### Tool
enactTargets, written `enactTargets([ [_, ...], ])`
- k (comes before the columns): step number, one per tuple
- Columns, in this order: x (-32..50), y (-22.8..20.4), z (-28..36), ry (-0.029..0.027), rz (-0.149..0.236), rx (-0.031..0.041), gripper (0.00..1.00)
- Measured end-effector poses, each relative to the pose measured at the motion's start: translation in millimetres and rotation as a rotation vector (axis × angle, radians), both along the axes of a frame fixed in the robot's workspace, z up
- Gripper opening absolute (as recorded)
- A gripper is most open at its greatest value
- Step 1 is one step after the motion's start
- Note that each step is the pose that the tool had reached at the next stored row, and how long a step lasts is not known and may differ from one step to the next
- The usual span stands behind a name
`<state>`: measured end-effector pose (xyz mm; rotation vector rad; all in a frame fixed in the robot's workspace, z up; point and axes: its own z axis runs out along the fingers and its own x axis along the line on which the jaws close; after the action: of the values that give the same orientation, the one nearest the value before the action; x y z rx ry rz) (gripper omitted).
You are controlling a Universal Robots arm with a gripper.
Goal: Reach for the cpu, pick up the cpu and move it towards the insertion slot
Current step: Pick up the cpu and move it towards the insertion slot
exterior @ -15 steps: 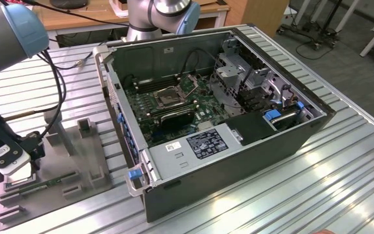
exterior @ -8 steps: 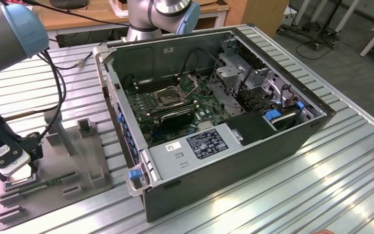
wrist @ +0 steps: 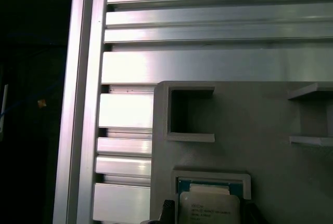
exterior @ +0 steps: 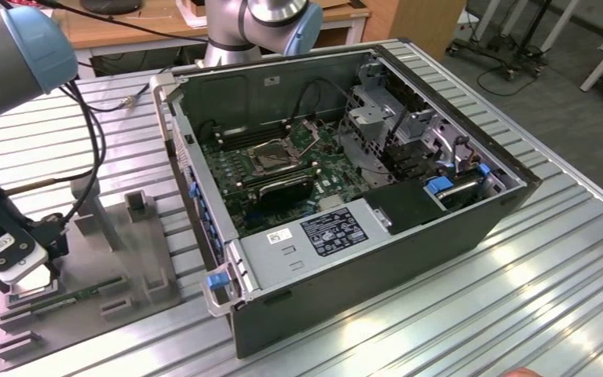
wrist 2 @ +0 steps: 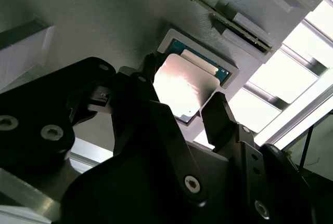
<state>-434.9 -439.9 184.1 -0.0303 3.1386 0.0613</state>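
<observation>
Hand (wrist 2: 183, 93) open, straddling cpu (wrist 2: 184, 83) in grey holder (wrist 2: 104, 21), holding nothing. Likely light, stiff, slick, fragile: grip opposite edges.

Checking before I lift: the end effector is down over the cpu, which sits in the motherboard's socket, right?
No. The end effector is over the cpu, but the cpu sits in a recess of the grey holder, not the socket; the second wrist view shows it.

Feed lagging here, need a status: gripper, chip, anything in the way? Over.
Black gripper down at grey plastic holder, straddling chip. Flat square silvery-topped cpu seated in holder recess, not lifted. Silver-framed dark-centred insertion slot in open case, nothing seen on it.
</observation>
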Motion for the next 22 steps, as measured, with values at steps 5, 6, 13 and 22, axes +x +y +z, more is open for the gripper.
enactTargets([
  [5, -0.4, 0.0, -0.1, -0.0001, 0.0, 0.004, 0.62],
  [6, -0.7, 0.0, -0.2, -0.0002, 0.0, 0.0055, 0.62],
  [13, -1.7, 0.0, -0.4, -0.0001, 0.0, 0.0062, 0.62],
  [22, -1.1, 0.1, -1.4, -0.0005, 0.0, 0.0064, 0.62],
])
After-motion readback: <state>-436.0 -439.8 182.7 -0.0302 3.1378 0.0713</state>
